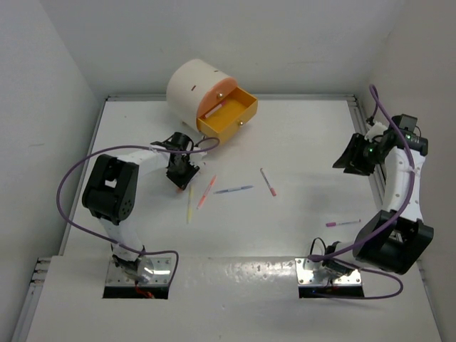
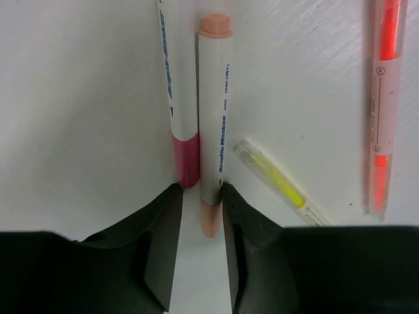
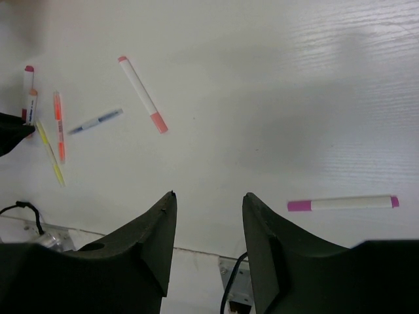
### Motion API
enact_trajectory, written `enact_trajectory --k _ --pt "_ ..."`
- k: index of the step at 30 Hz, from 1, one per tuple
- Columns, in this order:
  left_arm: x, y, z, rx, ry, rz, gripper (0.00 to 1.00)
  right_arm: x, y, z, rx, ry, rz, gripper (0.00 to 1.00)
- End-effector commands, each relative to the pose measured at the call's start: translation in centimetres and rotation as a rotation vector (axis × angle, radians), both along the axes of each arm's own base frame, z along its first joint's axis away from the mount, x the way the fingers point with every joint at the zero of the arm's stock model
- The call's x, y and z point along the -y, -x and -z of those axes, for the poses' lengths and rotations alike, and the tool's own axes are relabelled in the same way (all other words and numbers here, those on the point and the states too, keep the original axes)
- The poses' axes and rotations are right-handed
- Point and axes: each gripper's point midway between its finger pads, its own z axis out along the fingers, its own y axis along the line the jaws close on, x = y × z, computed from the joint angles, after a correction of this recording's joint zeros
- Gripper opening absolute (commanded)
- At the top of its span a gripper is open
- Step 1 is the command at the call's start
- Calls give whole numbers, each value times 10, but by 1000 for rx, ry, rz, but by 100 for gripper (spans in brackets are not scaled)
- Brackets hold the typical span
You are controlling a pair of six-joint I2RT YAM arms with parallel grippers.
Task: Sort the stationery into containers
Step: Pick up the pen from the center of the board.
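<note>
Stationery lies mostly unsorted on the white worktop point(image 1: 299, 135): what looks like one white marker point(image 1: 212, 112) rests in the open yellow-orange drawer point(image 1: 226, 130) of the cream-white round cabinet point(image 1: 189, 82) at the far side, while seven pieces wait outside. The left pincer point(image 2: 200, 188), partly open, straddles a white marker with peach caps point(image 2: 211, 118) near the cabinet. One jaw touches the barrel and a sliver of gap shows at the other, so no firm grip is evident. Just beside it lie a magenta-banded white marker point(image 2: 178, 78), a thin yellow pen point(image 2: 278, 184) and an orange pen point(image 2: 383, 111). A blue pen point(image 1: 234, 190), a pink-capped marker point(image 3: 143, 95) and a magenta-capped marker point(image 3: 340, 203) lie further right. The right pincer point(image 3: 208, 196) hovers partly open and empty at the right edge.
</note>
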Motion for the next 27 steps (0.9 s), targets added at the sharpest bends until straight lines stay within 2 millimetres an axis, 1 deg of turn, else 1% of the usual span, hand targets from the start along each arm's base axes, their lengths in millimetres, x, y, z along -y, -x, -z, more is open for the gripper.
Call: enact_trajectory --k 1,2,5,6,7,8,9,11,14,16,17,18,19,20,22,23,24,25,26,27 --pt "0 1 2 -16 17 19 36 4 -10 -12 39 3 -6 44" --pt "1 6 5 -33 23 27 32 4 -11 -11 32 -2 -3 44" --pt "2 12 4 -47 34 37 27 3 -11 -11 29 -10 -4 44" --pt "2 15 1 -47 36 44 24 2 -11 -9 24 -14 -5 44" --pt "2 17 -1 -47 41 47 23 2 -10 -8 22 -13 -4 44" --pt "7 20 -4 -51 69 60 22 3 -10 -7 22 -13 -3 44" --pt "7 23 -10 -45 82 66 20 2 -8 -4 12 -16 -3 44" --pt "14 31 -16 -55 114 87 17 1 -6 0 -1 -22 -3 44" --pt "20 43 -36 -57 145 119 11 -1 -4 5 -9 -31 -3 43" --pt "27 44 -61 -16 187 156 6 -1 -2 10 -20 -31 -6 43" --pt "31 43 -78 26 207 178 4 -1 0 12 -24 -31 -9 42" --pt "34 42 -89 49 223 193 3 -1 0 13 -26 -28 -13 42" --pt "40 42 -101 75 247 210 2 -1 1 13 -22 -25 -16 42" --pt "48 36 -124 140 269 228 0 -1 3 15 -29 -22 -20 42" --pt "62 33 -148 190 299 261 0 1 5 15 -25 -1 -27 42" --pt "71 23 -173 242 321 263 0 2 6 16 -24 12 -42 42" --pt "75 16 -186 272 329 258 0 3 8 16 -29 23 -49 42" --pt "85 10 -190 272 331 259 0 4 9 16 -27 34 -55 41" --pt "90 2 -200 286 339 230 0 6 10 16 -27 51 -63 41" --pt "98 -18 -234 371 350 220 0 11 12 19 -32 84 -83 41"
